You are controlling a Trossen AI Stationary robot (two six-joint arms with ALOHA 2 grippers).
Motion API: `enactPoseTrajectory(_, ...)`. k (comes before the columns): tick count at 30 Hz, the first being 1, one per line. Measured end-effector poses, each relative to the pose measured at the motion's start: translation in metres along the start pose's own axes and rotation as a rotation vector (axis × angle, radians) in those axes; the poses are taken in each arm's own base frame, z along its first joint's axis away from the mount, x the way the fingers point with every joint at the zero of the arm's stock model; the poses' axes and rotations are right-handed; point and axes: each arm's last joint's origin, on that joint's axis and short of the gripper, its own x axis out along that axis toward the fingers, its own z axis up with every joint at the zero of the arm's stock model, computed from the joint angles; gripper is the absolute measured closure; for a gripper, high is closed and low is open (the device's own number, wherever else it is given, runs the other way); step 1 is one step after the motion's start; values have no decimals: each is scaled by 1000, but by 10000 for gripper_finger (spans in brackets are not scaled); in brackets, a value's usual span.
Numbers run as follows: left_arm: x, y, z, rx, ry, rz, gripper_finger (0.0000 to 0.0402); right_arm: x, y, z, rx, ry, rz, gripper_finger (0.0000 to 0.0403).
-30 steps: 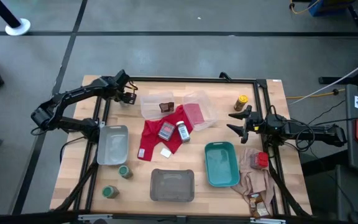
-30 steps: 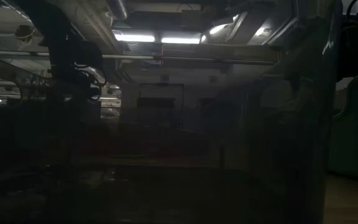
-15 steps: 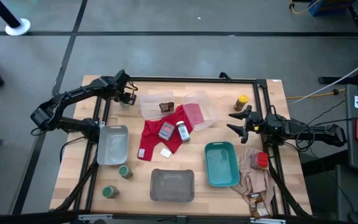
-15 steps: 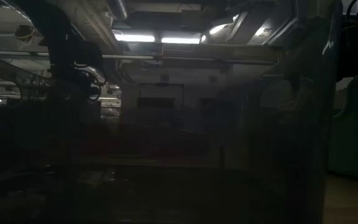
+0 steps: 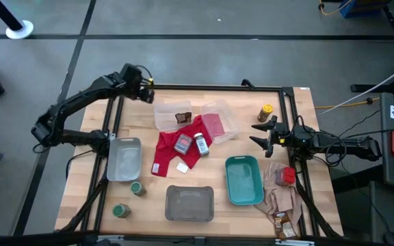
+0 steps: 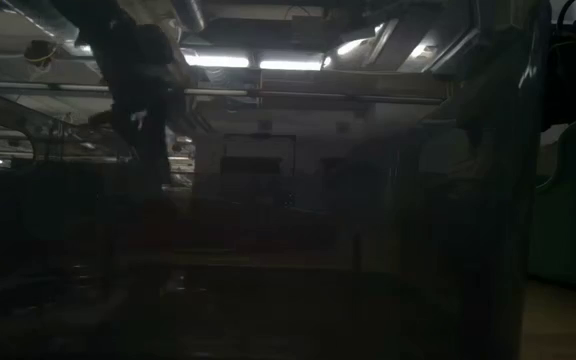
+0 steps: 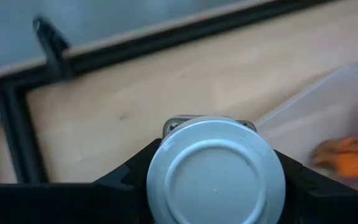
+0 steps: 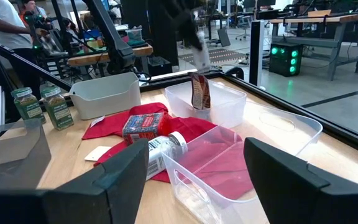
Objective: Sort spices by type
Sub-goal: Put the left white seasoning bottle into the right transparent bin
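A round silver-based spice container [image 7: 215,171] is gripped between the left gripper [image 5: 144,87] fingers, raised at the high view's upper left, above the wooden table [image 5: 245,140]. The right gripper [image 5: 260,134] is held wide, empty.

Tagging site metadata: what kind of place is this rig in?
Most likely a robotics lab or workshop, not a kitchen: workbenches loaded with equipment fill the room behind, a person stands at another bench, and the wooden table sits on bare grey floor.
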Motion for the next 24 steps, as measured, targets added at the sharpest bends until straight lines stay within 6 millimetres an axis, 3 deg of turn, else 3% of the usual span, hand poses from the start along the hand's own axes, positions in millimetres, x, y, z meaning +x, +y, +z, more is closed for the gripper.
enactPoseTrajectory(5,-16,-19,22,2,-155,-154,216,0,0,0,0,0,0,139)
enactPoseTrajectory(11,-24,-55,33,21,-335,-383,216,0,0,0,0,-1,0,139)
enactPoseTrajectory(17,-23,-98,33,94,-445,-554,216,0,0,0,0,-1,-1,139)
enactPoseTrajectory(24,-7,-142,22,161,-469,-677,216,0,0,0,0,-1,-2,139)
